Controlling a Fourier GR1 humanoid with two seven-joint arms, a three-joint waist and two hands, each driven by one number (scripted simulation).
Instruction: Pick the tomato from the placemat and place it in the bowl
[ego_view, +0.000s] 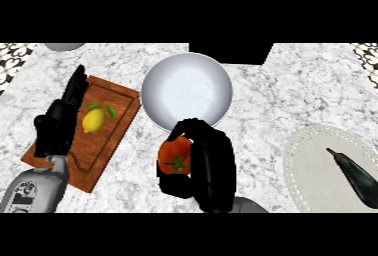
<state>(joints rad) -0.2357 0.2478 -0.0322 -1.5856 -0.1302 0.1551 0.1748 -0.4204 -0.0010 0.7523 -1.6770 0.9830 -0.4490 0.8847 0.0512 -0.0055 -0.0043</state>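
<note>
Below the bowl (187, 90), right hand (210, 170) fingers curl round the tomato (176, 157), stem end facing up.

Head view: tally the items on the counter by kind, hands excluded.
Produce: 3, tomato in the right hand, lemon, eggplant
Dishes: 2, white bowl, grey dish at the top left edge
Boards and mats: 2, wooden cutting board, placemat
Other: 1, black item at the top edge
Total: 8

Both hands are glossy black with thick, segmented fingers. The left hand (55, 127), at eight o'clock, joins a light grey forearm (33, 189) bearing a dark round marking. The right hand (207, 170), at six o'clock, meets a grey rounded wrist (247, 205).
</note>
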